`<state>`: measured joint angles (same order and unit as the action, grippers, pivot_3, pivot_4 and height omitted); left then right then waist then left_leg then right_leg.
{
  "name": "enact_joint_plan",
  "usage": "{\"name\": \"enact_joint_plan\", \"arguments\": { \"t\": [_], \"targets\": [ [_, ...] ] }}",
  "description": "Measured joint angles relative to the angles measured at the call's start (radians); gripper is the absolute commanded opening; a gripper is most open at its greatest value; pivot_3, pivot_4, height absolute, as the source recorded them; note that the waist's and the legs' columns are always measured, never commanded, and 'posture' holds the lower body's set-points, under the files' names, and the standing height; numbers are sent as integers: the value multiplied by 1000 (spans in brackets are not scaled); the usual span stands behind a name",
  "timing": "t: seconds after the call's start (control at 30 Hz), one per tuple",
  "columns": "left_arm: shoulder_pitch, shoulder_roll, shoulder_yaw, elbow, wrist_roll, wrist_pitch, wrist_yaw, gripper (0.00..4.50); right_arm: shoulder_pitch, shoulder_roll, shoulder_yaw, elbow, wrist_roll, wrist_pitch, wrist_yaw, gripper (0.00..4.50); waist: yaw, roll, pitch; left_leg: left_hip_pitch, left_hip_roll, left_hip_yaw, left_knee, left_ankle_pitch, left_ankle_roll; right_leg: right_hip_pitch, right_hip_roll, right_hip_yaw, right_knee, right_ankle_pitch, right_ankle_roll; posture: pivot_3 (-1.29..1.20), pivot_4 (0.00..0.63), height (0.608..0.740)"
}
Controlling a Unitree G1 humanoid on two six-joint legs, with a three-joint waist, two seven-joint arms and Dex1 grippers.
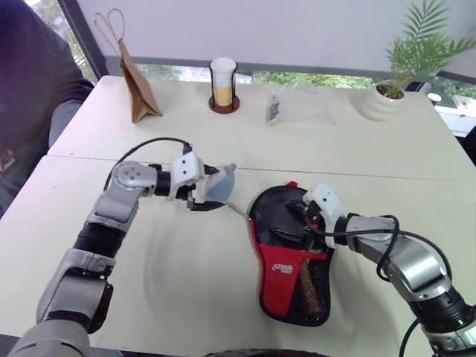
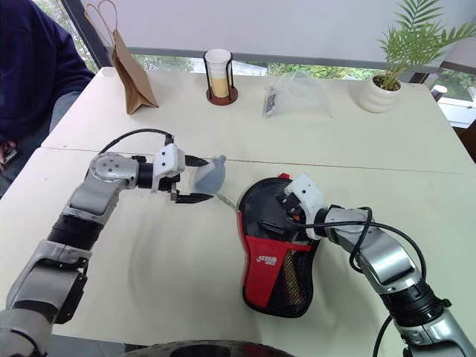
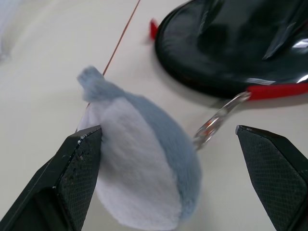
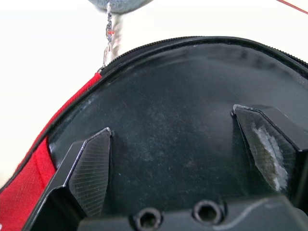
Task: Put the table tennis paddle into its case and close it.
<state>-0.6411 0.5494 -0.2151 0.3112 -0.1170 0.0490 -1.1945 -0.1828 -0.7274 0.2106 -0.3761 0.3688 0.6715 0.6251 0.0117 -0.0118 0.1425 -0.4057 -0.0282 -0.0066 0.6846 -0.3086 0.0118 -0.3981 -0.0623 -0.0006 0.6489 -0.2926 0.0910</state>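
With the paddle apparently inside the case [image 1: 286,260], the closing step is beginning: the left gripper [image 1: 210,188], jaws wide, is flanking the grey fluffy ball [image 1: 222,183] on the zip chain, and the wide-open right gripper [image 1: 303,221] is hovering at the case's round end, needing to steady it during the pull.

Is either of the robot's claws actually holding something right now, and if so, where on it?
Nothing is held. The left gripper stands open around the grey fluffy ball; the right gripper is open over the case.
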Motion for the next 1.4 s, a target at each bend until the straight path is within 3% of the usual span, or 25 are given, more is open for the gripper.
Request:
{"name": "enact_joint_plan", "arguments": {
  "t": [0.03,0.1,0.17,0.23,0.33,0.53,0.83,1.1,1.4],
  "targets": [
    [-3,-7,0,7,2,-3,5,4500,6,1,-2,-7,-3,1,-1,4468,0,0,0,0,0,0,0,0,0,0,0,0,0,0,0,0,150,740],
    [-12,-20,-1,29,9,-18,17,3654,15,2,-4,-13,-9,2,-2,4500,0,0,0,0,0,0,0,0,0,0,0,0,0,0,0,0,150,740],
    [-25,-31,-2,56,19,-37,27,2699,19,3,-6,-18,-12,12,-2,4500,1,0,0,0,0,0,0,0,0,0,0,0,0,0,0,0,150,740],
    [-39,-47,-2,93,25,-56,40,1474,23,4,-10,-25,-15,20,-4,4500,1,0,0,0,0,0,0,0,0,1,0,0,0,0,0,0,150,740],
    [-59,-73,-5,157,38,-90,45,100,33,4,-13,-40,-17,30,-9,4500,2,0,0,0,0,0,0,0,0,1,0,-1,0,0,0,0,150,740],
    [-201,-140,-25,406,108,-239,66,36,58,4,-29,-73,-21,63,-22,4500,7,-2,-1,1,-2,-1,0,-1,2,2,-1,-2,0,0,0,0,150,740],
    [-518,-351,-55,937,282,-452,327,36,70,4,-47,-125,-21,155,-47,4500,27,-5,-3,3,-4,-1,1,-2,4,4,0,-3,0,0,0,0,150,740],
    [-658,-523,-33,1051,347,-461,532,36,90,36,-57,-201,-12,254,-100,4500,26,-5,-3,2,-4,-1,1,-2,4,3,0,-3,0,0,0,0,150,740],
    [-701,-711,81,1083,322,-386,546,36,112,89,-54,-270,-16,328,-177,4500,25,-5,-3,2,-4,-1,0,-2,4,3,0,-3,0,0,0,0,150,740]
  ]
}}
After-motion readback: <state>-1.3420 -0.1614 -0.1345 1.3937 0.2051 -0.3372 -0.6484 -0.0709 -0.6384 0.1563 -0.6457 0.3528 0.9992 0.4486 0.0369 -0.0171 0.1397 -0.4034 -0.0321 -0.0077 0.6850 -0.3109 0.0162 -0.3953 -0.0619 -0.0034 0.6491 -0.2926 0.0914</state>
